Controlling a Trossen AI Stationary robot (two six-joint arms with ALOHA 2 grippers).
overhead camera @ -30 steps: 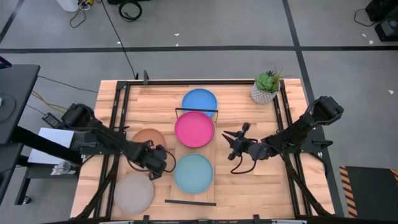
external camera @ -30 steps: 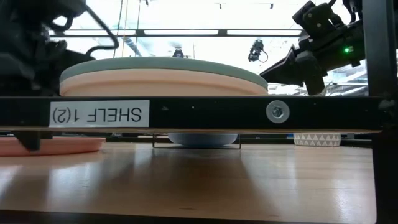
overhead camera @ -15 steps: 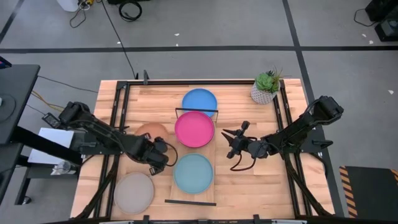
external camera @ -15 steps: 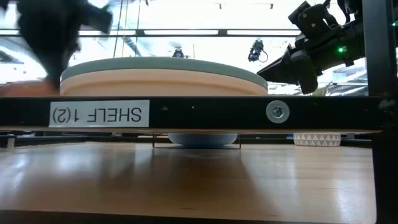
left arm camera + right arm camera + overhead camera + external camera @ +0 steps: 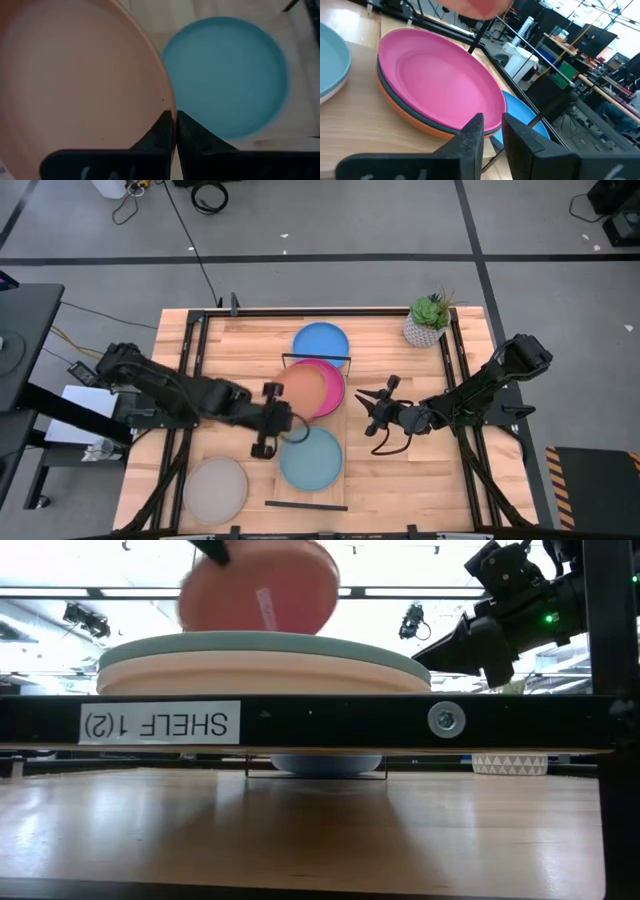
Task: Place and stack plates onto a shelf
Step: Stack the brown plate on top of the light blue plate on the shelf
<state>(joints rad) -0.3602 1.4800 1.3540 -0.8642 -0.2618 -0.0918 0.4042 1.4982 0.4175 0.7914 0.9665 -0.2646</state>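
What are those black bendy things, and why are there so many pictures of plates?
Those are two robot arms at a wooden table. Each ends in a pinching tool with two fingers. Four cameras look at once: one from above, one level with the tabletop, and one on each arm's wrist.

The left tool is pinched shut on the rim of a tan plate, carrying it above the pink plate. The pink one tops a pile on a wooden shelf, where a light blue plate also lies. A blue plate and a grey plate lie on the table, along with a plant pot. The right tool waits beside the shelf, holding nothing.
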